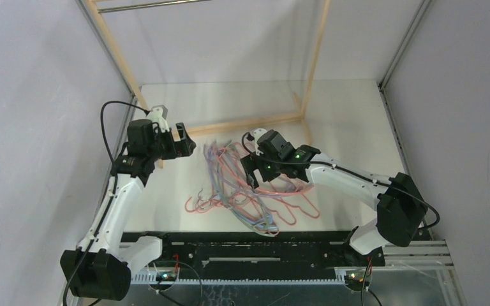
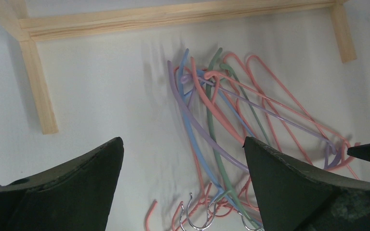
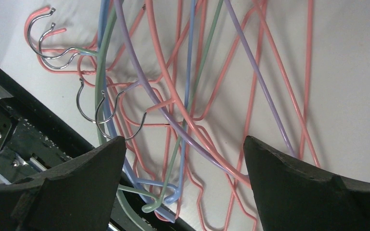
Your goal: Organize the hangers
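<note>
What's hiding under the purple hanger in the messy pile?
Pink hangers cross beneath the purple hanger, with the white table below them. Deeper in the tangle, crossing wires hide which one lies lowest.

Salmon-pink, blue, green and lavender hangers point(image 1: 249, 185) on white table point(image 1: 351, 121).
</note>
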Controlling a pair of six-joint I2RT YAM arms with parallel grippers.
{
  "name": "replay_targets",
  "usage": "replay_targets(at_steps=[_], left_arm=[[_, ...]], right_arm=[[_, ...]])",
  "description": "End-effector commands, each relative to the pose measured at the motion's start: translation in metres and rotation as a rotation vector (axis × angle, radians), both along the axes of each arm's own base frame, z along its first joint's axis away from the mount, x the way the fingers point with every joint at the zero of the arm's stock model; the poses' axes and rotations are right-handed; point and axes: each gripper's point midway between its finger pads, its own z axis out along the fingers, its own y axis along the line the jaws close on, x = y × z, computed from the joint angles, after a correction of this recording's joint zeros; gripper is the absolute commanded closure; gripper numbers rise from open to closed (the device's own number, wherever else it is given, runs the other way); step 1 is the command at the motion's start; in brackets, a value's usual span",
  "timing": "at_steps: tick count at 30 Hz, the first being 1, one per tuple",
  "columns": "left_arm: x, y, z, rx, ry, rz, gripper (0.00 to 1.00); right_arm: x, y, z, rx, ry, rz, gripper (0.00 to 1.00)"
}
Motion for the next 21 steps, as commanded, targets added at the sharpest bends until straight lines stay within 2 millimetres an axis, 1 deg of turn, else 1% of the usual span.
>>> replay_targets(at_steps=[1, 5, 8, 10, 12, 13, 14, 17, 21], left_arm=[[0.006, 0.002, 0.013, 0.01, -0.058, 0.01, 0.0], [0.006, 0.0, 0.012, -0.004, -0.053, 0.007, 0.0], [0.004, 0.001, 0.011, -0.002, -0.054, 0.012, 0.0], [0.003, 0.003, 0.011, 0.006, -0.057, 0.019, 0.0], [0.002, 0.005, 0.011, 0.012, -0.059, 0.027, 0.0], [0.001, 0.005, 0.011, 0.014, -0.059, 0.029, 0.0], [0.001, 0.005, 0.01, 0.013, -0.058, 0.032, 0.0], [0.0, 0.006, 0.009, 0.014, -0.056, 0.04, 0.0], [-0.002, 0.008, 0.009, 0.013, -0.059, 0.048, 0.0]], right_arm=[[0.009, 0.004, 0.025, 0.032, -0.083, 0.021, 0.0], [0.004, 0.004, 0.023, 0.044, -0.108, 0.059, 0.0], [0.004, 0.003, 0.021, 0.051, -0.118, 0.064, 0.0], [0.005, 0.001, 0.015, 0.034, -0.11, 0.063, 0.05], [0.005, -0.001, 0.006, 0.005, -0.107, 0.075, 0.14], [0.004, -0.002, 0.0, -0.01, -0.104, 0.083, 0.18], [0.003, -0.003, -0.005, -0.023, -0.103, 0.093, 0.2], [0.0, -0.003, -0.019, -0.042, -0.086, 0.121, 0.3], [0.001, -0.003, -0.035, -0.069, -0.066, 0.127, 0.32]])
